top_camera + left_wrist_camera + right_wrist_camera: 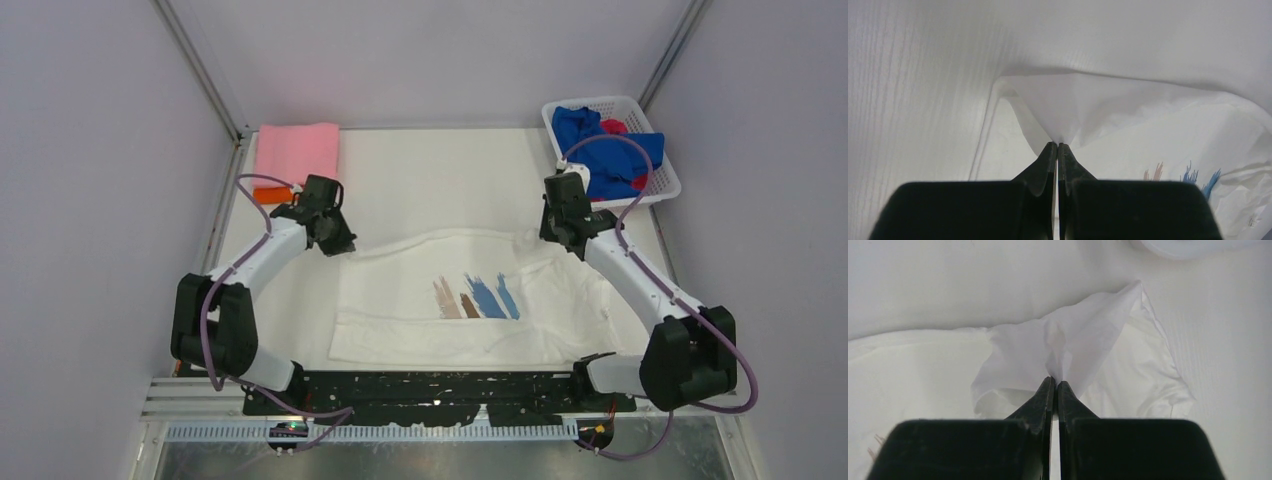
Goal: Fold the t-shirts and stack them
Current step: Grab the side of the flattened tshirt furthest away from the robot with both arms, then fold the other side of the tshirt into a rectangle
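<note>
Black fingers sit closest in both wrist views, each pair pressed together on cloth. The left fingers (1047, 162) pinch a small raised peak of the white t-shirt (1128, 115), which tents up from the tabletop (913, 100). The right fingers (1047, 397) pinch a similar peak beside what looks like a sleeve.

From above, that shirt (470, 300) lies spread across the middle of the tabletop (430, 180), reaching toward the near edge with its blue and brown print facing up. The two arms grip its far edge, one near each end. Holding both ends at once probably lets the arms carry that edge evenly, either to draw the cloth flat or to fold it toward the near edge without skewing it.

At the far left corner lies a folded pink t-shirt (297, 150), with an orange one (272, 194) showing at its near side; this seems to be the stack. In the far right corner a white basket (664, 192) holds crumpled blue (610, 160) and red (613, 126) shirts, not yet folded.
</note>
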Tool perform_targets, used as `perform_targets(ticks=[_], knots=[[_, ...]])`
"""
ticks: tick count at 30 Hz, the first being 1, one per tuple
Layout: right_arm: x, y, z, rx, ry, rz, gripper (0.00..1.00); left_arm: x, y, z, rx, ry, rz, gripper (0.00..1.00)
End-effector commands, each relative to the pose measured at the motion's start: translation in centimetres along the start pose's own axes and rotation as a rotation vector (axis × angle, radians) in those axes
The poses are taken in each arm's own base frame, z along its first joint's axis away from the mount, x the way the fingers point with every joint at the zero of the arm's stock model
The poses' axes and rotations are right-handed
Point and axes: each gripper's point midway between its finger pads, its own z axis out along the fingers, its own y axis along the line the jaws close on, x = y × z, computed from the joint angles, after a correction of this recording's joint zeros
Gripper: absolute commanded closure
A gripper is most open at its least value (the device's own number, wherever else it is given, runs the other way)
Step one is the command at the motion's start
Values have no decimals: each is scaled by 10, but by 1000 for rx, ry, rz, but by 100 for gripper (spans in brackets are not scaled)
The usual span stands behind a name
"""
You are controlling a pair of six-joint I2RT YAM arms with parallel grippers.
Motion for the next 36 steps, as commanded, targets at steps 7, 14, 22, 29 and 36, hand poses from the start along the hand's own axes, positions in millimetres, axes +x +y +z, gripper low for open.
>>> perform_targets(ticks=[7, 14, 22, 29, 36], knots=[[47, -32, -62, 77, 75, -8, 95, 9, 4, -40, 71, -88, 32, 100], [69, -50, -92, 114, 125, -22, 95, 28, 22, -55, 67, -94, 29, 100], [86, -51, -120, 60, 196, -58, 95, 41, 30, -62, 76, -87, 13, 100], [112, -45, -130, 11, 298, -100, 95, 53, 43, -65, 59, -77, 23, 100], [164, -31, -123, -42, 469, -113, 93, 71, 60, -47, 3, -27, -1, 100]])
